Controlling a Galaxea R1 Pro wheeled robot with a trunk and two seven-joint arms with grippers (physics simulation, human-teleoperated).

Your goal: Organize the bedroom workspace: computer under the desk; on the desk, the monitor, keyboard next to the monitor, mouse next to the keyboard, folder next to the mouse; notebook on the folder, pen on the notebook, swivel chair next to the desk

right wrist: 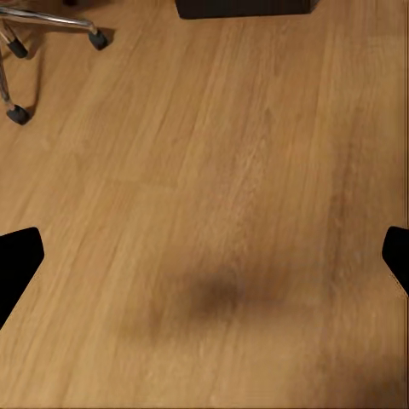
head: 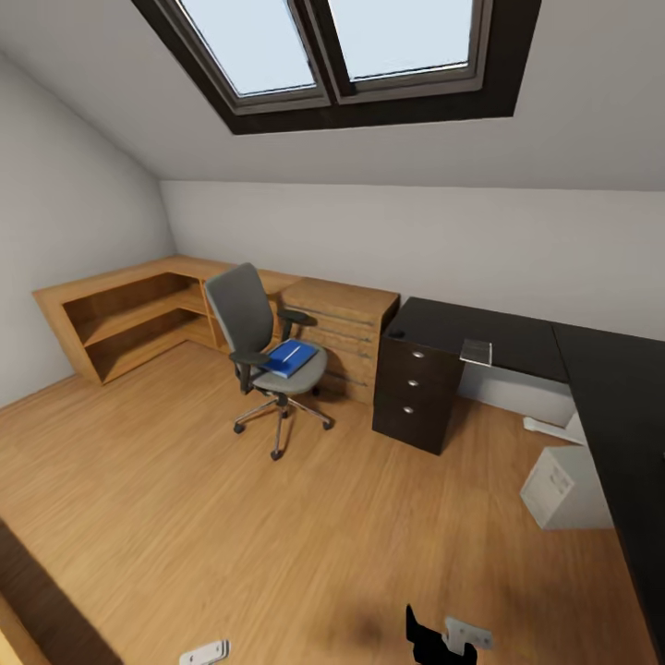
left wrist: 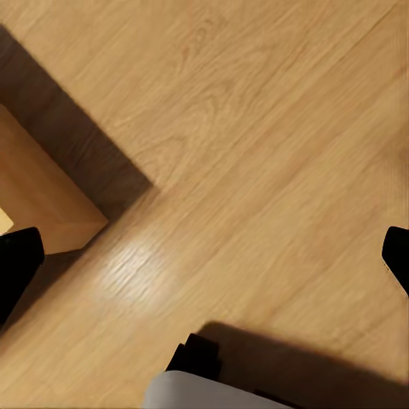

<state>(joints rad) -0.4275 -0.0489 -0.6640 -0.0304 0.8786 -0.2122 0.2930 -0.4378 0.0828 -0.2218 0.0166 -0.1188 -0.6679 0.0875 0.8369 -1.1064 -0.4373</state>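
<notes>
The floor (head: 185, 517) is smooth, faintly glossy wood plank, the chair (head: 263, 356) grey cloth on a shiny metal base, the counter (head: 517, 337) matt black, and the folder (head: 291, 356) perhaps plastic.

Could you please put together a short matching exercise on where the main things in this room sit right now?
Things:
1. folder
2. computer
3. swivel chair
4. drawers

Places:
A. on the floor under the black desk top
B. standing on the plank floor in front of the low oak drawer unit
C. lying on the chair's seat
D. at the desk's end next to the oak unit, silver knobs facing the room

Pairs: 1-C, 2-A, 3-B, 4-D
</notes>
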